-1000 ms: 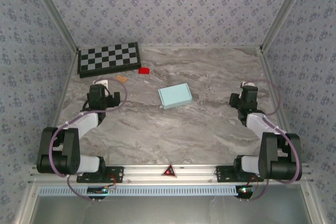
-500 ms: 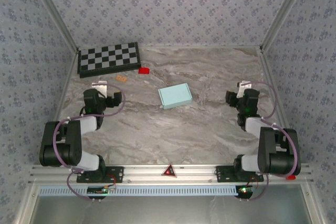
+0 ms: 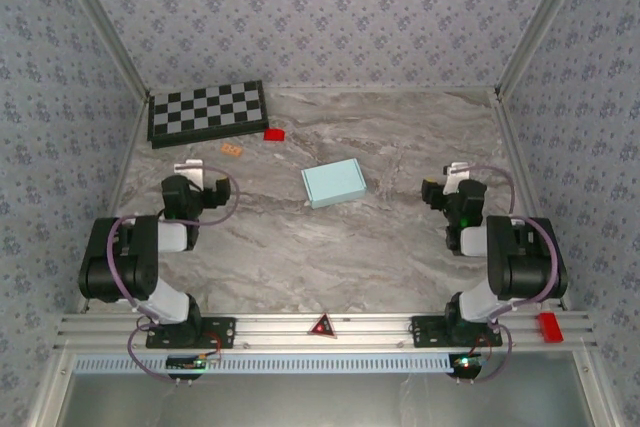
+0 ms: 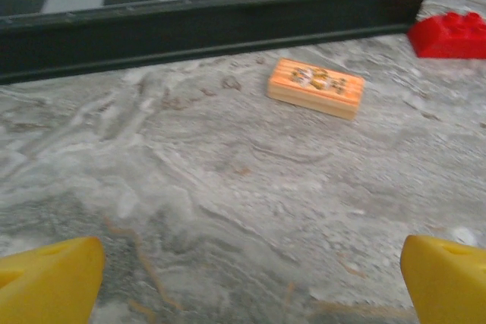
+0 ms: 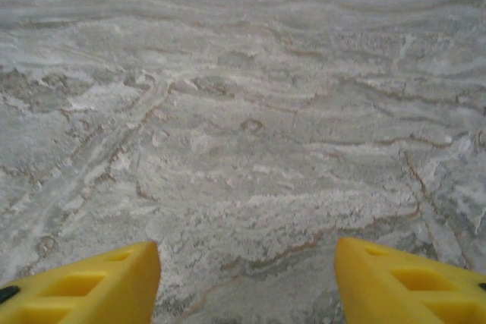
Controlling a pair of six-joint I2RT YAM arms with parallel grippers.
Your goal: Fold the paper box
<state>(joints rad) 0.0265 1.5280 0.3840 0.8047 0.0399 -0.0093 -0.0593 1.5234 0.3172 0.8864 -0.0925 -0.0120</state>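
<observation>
Pale blue paper box (image 3: pixel 333 183) lies closed and flat on the grey marbled tabletop (image 3: pixel 400 237), between the two pairs of fingers and well apart from both. It looks finished, which likely explains why neither pair reaches for it. Both the left fingers (image 4: pixel 45 278) and right fingers (image 5: pixel 83 282) spread wide, empty. Ahead of the left fingers sit an orange block (image 4: pixel 316 87) and, beyond it, a checkerboard (image 4: pixel 190 5). Patterned wallpaper (image 3: pixel 320 17) encloses everything.

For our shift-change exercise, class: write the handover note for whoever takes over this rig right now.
Left claw: open, empty, near the left side.
Right claw: open, empty, near the right side.
Paper box: in the middle, between the claws, touched by neither.
Done: box looks folded shut into a flat rectangle.
To do: seemingly nothing but a check that its flaps hold.
</observation>
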